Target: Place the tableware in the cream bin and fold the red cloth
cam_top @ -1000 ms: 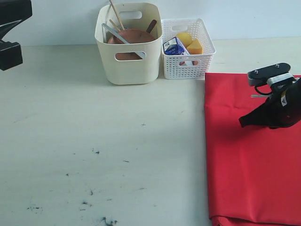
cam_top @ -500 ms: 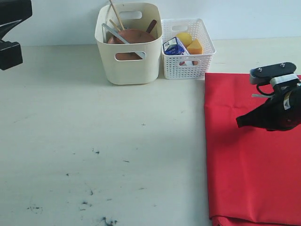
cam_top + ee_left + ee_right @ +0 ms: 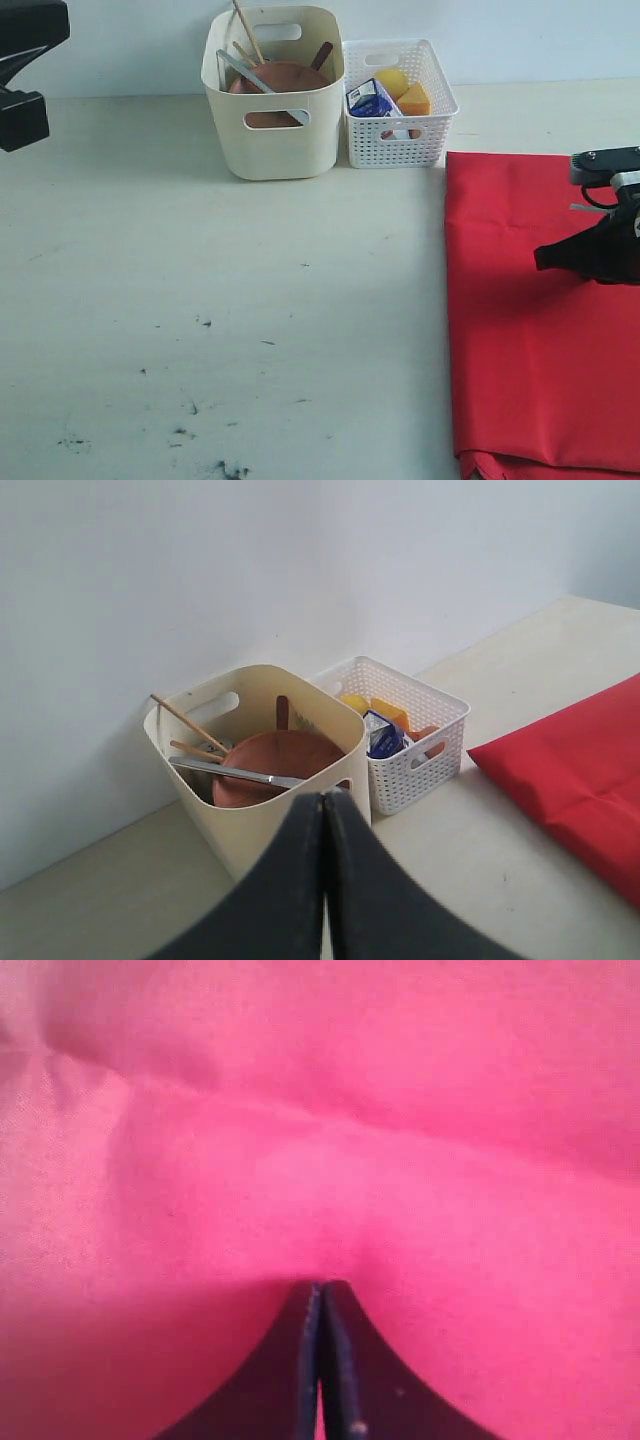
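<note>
We find the tableware [image 3: 275, 75] in the cream bin [image 3: 270, 140]; beside it our right fingers [image 3: 345, 1360] rest on the red cloth [image 3: 530, 350], folding seemingly unfinished; left fingers [image 3: 370, 880] pressed together.

At upper centre of the frame, the bin [image 3: 272, 135] stands on the table [image 3: 200, 260], holding the wooden plate [image 3: 288, 76], table knife [image 3: 240, 70] and chopsticks [image 3: 247, 30]. Just to its right is the lattice basket [image 3: 400, 147], with milk carton [image 3: 373, 98], lemon [image 3: 392, 80] and cheese wedge [image 3: 414, 100] inside. The cloth [image 3: 530, 360] covers the right side.

Ext high over table [image 3: 200, 250], L wrist & ext share cream bin [image 3: 215, 820], R wrist tight on red cloth [image 3: 320, 1110]
</note>
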Robot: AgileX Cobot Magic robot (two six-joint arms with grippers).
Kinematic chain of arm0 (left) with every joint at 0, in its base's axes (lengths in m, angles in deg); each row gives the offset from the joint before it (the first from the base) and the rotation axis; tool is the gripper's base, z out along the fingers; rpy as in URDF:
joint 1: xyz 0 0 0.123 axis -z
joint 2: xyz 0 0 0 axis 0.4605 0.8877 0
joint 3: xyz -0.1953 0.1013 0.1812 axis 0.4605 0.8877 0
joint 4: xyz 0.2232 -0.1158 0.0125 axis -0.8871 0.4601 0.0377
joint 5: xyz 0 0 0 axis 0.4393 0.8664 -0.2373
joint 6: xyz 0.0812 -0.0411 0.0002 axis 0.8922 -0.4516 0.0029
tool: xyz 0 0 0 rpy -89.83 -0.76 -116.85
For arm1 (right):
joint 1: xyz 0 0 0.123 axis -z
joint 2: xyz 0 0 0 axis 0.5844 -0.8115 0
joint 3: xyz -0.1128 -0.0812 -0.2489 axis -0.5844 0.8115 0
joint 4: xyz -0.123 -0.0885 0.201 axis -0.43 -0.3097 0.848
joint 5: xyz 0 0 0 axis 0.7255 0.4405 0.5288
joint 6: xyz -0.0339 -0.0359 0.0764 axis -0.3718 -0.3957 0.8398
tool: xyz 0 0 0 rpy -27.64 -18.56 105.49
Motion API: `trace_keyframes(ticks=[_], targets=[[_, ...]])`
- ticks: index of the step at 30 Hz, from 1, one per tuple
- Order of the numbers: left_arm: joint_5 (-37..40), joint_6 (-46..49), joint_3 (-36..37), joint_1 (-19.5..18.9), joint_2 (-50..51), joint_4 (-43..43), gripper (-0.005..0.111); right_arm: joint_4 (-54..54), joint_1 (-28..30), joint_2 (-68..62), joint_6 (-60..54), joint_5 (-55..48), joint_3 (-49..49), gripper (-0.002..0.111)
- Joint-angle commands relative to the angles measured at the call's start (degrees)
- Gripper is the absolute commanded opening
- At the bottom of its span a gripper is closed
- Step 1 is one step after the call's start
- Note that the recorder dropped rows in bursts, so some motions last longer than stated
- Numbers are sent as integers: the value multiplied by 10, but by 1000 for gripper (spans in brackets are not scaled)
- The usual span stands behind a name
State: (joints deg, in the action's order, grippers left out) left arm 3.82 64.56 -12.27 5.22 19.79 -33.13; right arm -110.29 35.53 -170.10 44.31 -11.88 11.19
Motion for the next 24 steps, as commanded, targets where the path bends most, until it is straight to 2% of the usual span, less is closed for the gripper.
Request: trace_keyframes(ticks=[1, 6, 14, 24], targets=[[-7, -6, 2, -1, -1, 2, 1, 1, 4, -4, -6, 21, 2, 0], [-5, -12, 2, -1, -1, 2, 1, 1, 11, -7, -6, 69, -2, 0], [-2, -12, 2, -1, -1, 2, 1, 1, 20, -71, -5, 40, -72, 0], [1, -15, 2, -1, -1, 2, 1, -6, 20, -170, -10, -38, -251, 0]])
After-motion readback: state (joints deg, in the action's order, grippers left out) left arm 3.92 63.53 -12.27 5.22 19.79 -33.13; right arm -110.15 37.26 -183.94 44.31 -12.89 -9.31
